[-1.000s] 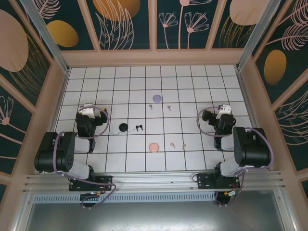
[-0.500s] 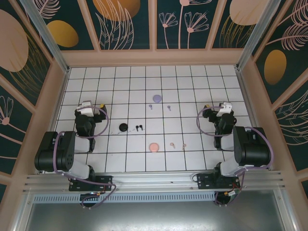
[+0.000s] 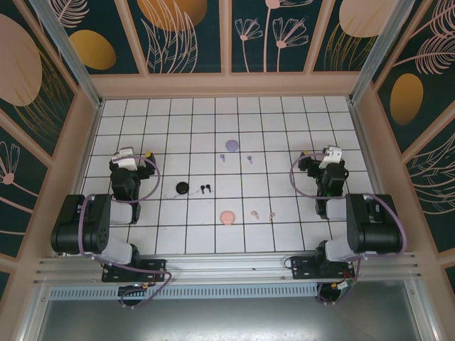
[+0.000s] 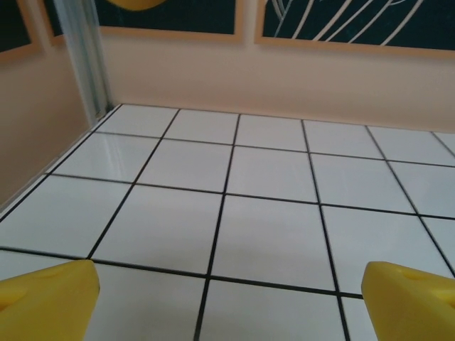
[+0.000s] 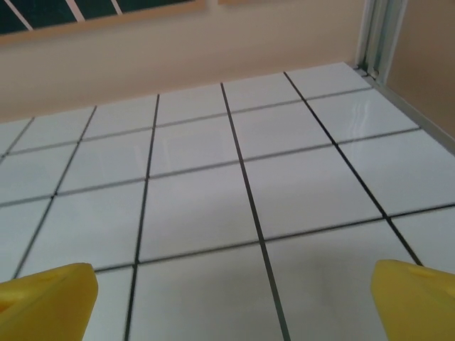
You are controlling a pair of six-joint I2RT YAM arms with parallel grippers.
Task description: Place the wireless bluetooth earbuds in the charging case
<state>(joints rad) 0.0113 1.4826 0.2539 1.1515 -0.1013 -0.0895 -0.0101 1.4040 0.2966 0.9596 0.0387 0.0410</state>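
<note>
Three round charging cases lie mid-table in the top view: black (image 3: 183, 187), lilac (image 3: 231, 145) and pink (image 3: 227, 217). The wireless bluetooth earbuds lie loose beside them: black ones (image 3: 205, 188) just right of the black case, two lilac (image 3: 222, 158) (image 3: 249, 158) below the lilac case, two pale pink (image 3: 255, 212) (image 3: 272, 214) right of the pink case. My left gripper (image 3: 128, 158) (image 4: 227, 305) hangs open at the left, well clear of the black case. On the right, my right gripper (image 5: 231, 305) (image 3: 328, 156) is open too. Between each pair of yellow fingertips (image 4: 50, 298) (image 5: 416, 302) lie bare tiles.
The white gridded table (image 3: 284, 121) is boxed in by peach walls (image 3: 227, 85) at the back and sides, with metal posts (image 4: 82, 57) (image 5: 380, 35) in the far corners. Both arm bases (image 3: 85, 227) (image 3: 370, 224) sit at the near edge.
Both grippers have drifted slightly toward the back wall. The right wrist has turned a little. The earbuds and cases have not moved.
</note>
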